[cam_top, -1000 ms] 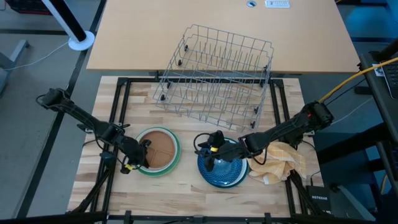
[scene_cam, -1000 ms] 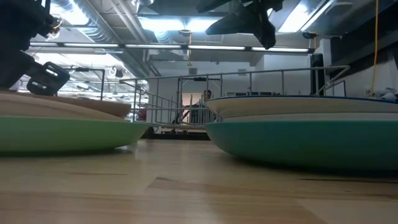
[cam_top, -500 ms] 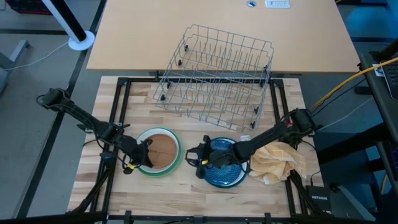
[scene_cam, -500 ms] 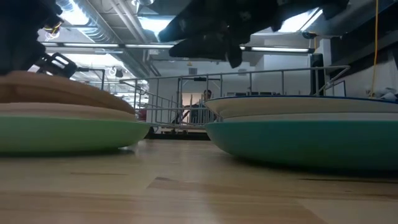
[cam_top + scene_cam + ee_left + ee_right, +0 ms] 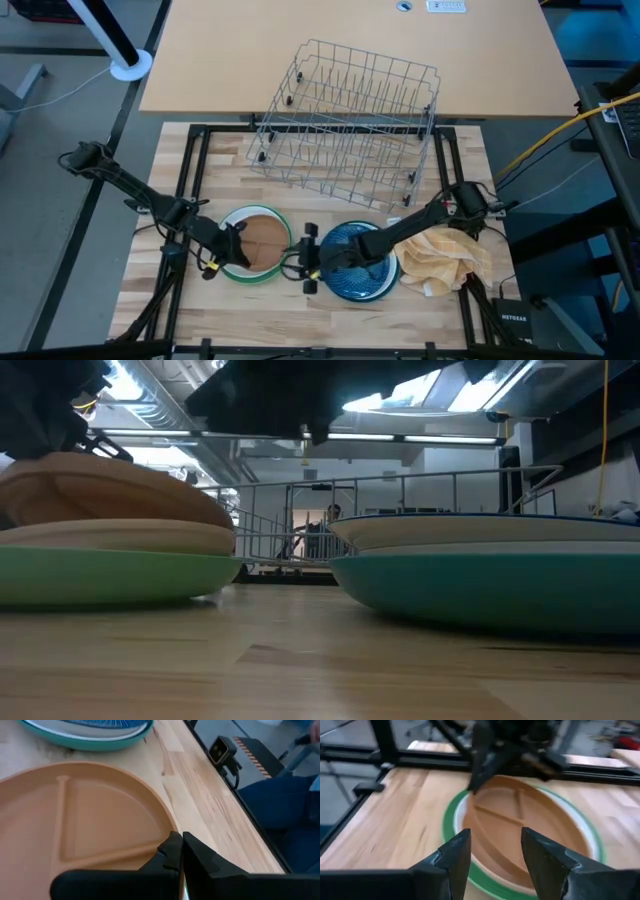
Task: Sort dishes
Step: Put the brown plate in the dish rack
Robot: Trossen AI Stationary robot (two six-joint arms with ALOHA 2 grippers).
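Left pincer [image 5: 232, 247] clamped shut, right pincer [image 5: 306, 262] part open, nearly facing.

Two slim black jointed arms, matte. Left gripper [image 5: 224, 252]: black wedge-shaped fingers [image 5: 200, 865], small yellow tag. Right gripper [image 5: 303, 270]: black angular fingers [image 5: 546, 862], yellow tag, thin black cables.

I work in a lab or workshop, not a home. My butcher-block bench [image 5: 330, 315] sits in a black metal frame [image 5: 195, 150], with a plain tan table [image 5: 250, 60] behind it and grey floor around. Overhead run bare ducts [image 5: 190, 405] and strip lights [image 5: 270, 398], all open ceiling. A yellow cable [image 5: 560, 125] trails in from one side, and a small network box [image 5: 512, 322] lies by the frame. Far back, a person [image 5: 322, 532] sits.
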